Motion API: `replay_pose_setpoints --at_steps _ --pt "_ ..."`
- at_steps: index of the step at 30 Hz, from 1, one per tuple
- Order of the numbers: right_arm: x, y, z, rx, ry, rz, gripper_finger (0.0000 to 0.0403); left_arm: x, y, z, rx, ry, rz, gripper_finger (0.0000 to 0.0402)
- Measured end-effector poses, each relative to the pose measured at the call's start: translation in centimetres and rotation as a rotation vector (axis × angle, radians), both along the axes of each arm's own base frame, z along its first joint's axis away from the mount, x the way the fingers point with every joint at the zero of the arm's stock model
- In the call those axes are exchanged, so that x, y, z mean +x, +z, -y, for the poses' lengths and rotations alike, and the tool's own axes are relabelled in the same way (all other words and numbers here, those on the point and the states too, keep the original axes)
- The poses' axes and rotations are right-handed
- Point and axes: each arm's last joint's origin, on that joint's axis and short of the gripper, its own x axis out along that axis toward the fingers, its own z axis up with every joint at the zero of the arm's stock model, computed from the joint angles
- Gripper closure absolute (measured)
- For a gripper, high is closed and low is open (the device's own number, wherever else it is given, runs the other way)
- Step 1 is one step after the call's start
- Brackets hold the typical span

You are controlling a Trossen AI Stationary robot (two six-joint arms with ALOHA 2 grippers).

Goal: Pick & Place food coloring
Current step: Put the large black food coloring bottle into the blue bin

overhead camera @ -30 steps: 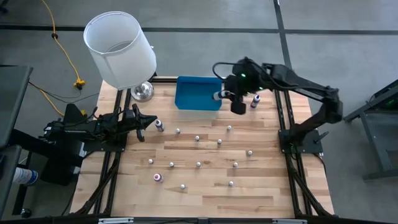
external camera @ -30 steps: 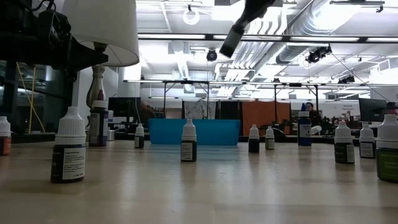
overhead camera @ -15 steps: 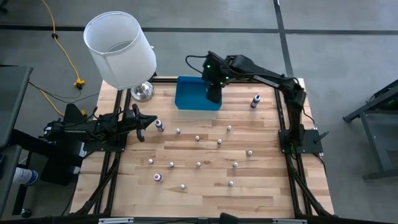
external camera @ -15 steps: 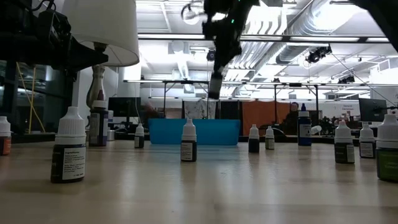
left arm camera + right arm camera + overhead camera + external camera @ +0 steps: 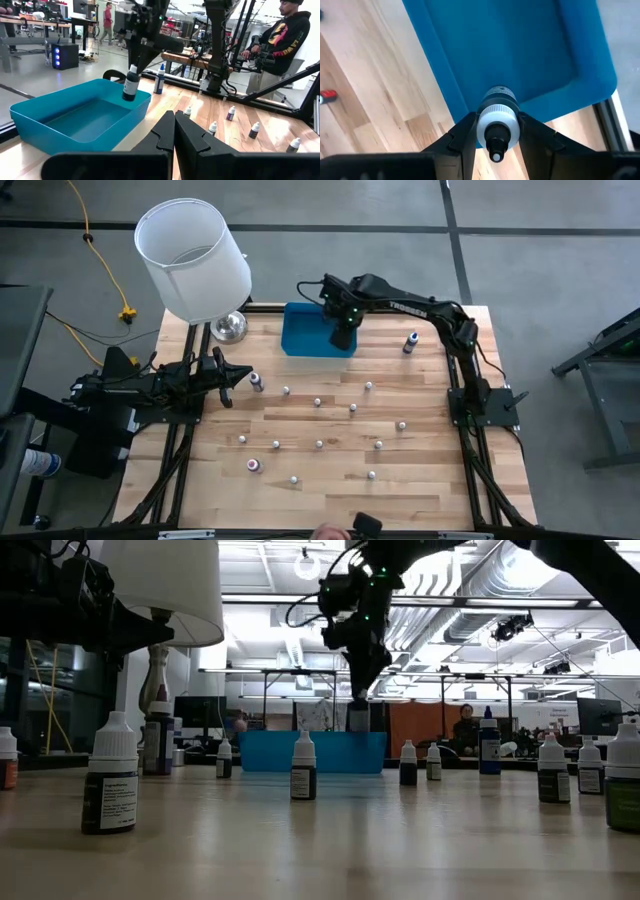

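White lamp shade (image 5: 193, 260) is sitting on its metal base (image 5: 229, 327) at the wooden table's (image 5: 320, 500) far-left corner; yellow cable (image 5: 103, 265) is trailing across the floor.

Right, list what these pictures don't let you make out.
- Bottle labels: print on the near bottle is too small to read in the low view.
- Blue tray: the right gripper covers part of it from above; the low view shows only its outer wall.
- Held bottle: its lower body is hidden behind its own cap in the right wrist view.
- Left gripper: cut off by the picture edge in the left wrist view.
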Motion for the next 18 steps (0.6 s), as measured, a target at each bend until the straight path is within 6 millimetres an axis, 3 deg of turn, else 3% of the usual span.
replay_pose_setpoints --at_steps 7,18 --pt "-0.2 -2.5 0.0 0.037 0.028 -0.026 0.0284 0.0 0.0 0.0 0.0 0.0 0.0 0.0401" --pt "-0.2 -4.3 -0.1 0.062 0.042 0.001 0.0284 0.0 0.0 0.0 0.0 0.0 0.0 0.0401"
